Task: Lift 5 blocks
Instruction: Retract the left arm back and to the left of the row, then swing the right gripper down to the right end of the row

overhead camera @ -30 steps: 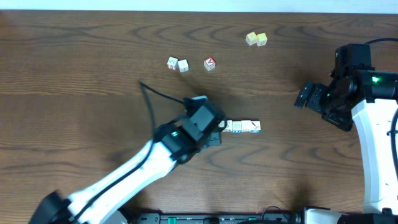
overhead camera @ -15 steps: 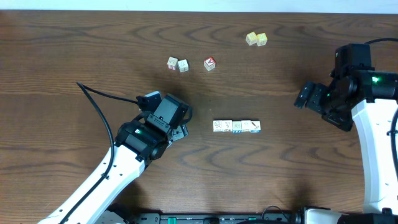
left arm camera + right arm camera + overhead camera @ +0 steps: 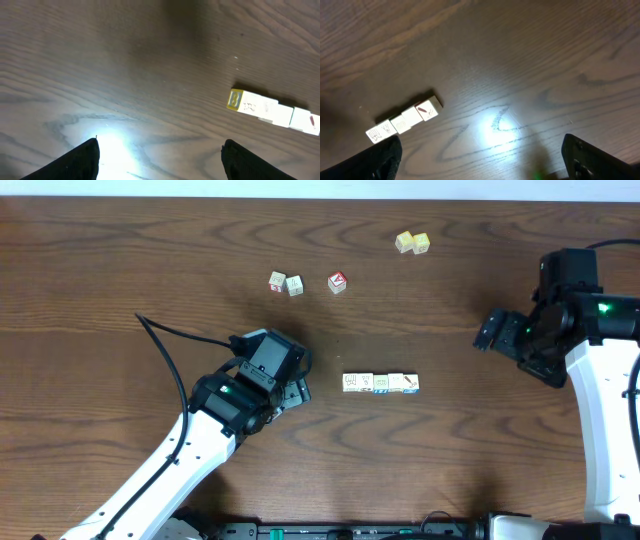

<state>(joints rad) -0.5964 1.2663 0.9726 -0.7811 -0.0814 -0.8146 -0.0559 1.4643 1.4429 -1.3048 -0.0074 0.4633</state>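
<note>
My left fingers (image 3: 81, 161) stand wide apart at the bottom of the left wrist view, with only bare wood and a patch of glare between them. They hold nothing and touch nothing. Ahead of them and off to the right lies the row of blocks (image 3: 262, 108), small white cubes pressed end to end. The end face nearest me has a yellow frame. From overhead the row lies flat on the bench (image 3: 120, 270), a little right of centre and clear of my left fingers. Some of its faces are teal, and I cannot count the cubes with certainty.

My right fingers (image 3: 379, 159) are spread even wider and are also empty. They sit over the bench well to the right of the row. In the right wrist view the row shows at lower left, and the cube nearest the middle of that picture bears a red mark.

Farther back stand two small white cubes (image 3: 285, 283), close together, with a red-faced cube (image 3: 337, 281) just to their right. Farthest off, two pale yellow cubes (image 3: 412, 243) touch each other.
</note>
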